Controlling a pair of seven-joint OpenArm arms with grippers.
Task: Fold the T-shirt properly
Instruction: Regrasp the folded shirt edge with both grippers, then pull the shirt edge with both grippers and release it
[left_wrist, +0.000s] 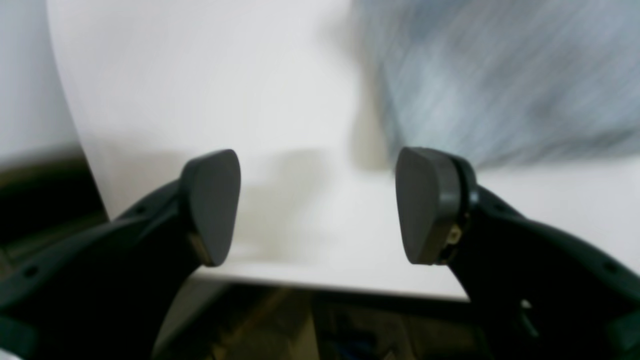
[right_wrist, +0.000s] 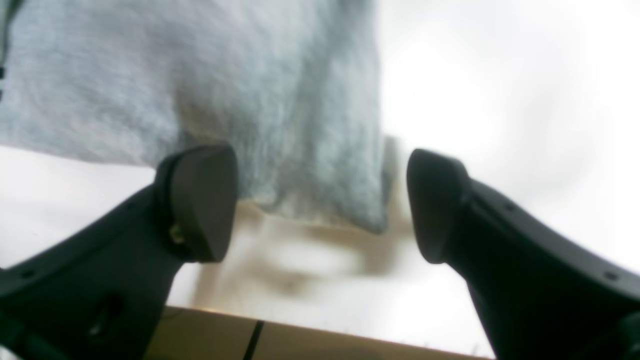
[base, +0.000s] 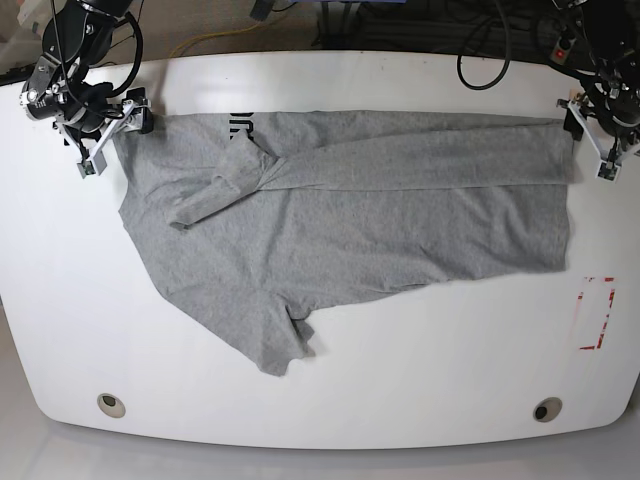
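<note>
Looking down from the left wrist camera, the left gripper (left_wrist: 317, 205) has its two dark pads spread wide with nothing between them; below lies the white table (left_wrist: 200, 100), and the blurred grey T-shirt (left_wrist: 500, 80) fills the upper right, apart from the pads; the table's near edge runs along the bottom.

In the right wrist view, the right gripper (right_wrist: 320, 202) likewise stands wide apart; a corner of the T-shirt (right_wrist: 225, 90) hangs down into the gap between the pads, yet neither pad pinches it, though the left-hand pad overlaps the cloth's edge in the picture; whether it touches I cannot tell.

In the base view, the T-shirt (base: 380, 220) lies spread across the table (base: 400, 400), its far long edge folded over toward the middle and one sleeve doubled onto the body; the right gripper (base: 105, 140) sits at the cloth's left far corner, the left gripper (base: 592, 140) at its right far corner; a red-marked rectangle (base: 597, 313) is on the table near the right edge.
</note>
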